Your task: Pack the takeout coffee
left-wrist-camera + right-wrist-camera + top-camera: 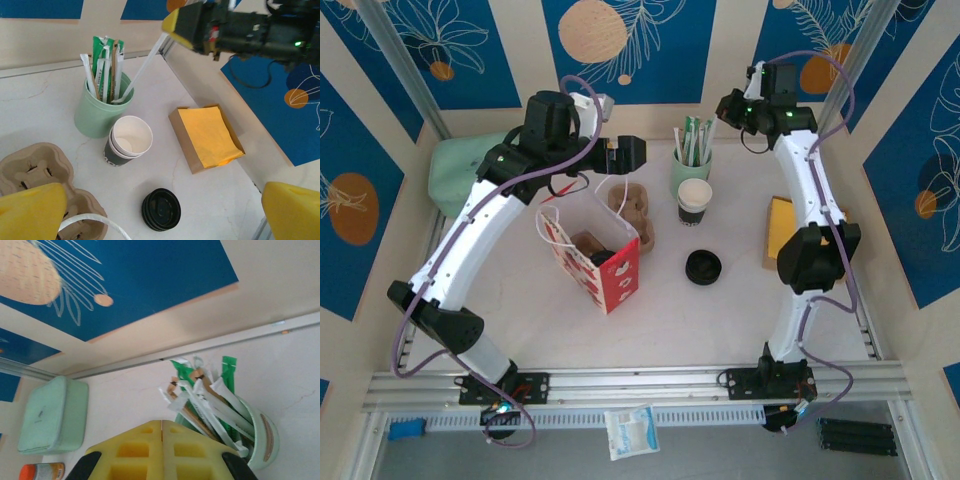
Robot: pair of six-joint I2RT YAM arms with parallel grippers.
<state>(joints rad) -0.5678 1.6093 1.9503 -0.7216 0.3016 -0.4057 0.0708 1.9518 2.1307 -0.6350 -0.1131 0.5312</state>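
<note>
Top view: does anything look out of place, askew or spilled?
Nothing is spilled. One long white straw slants far out of the mint-green cup, and its top appears to be pinched in the shut right gripper. A black lid lies loose on the table, near the open paper cup.

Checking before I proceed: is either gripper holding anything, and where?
Left gripper: nothing. Right gripper seems to pinch a white stick in the green cup by its top.
</note>
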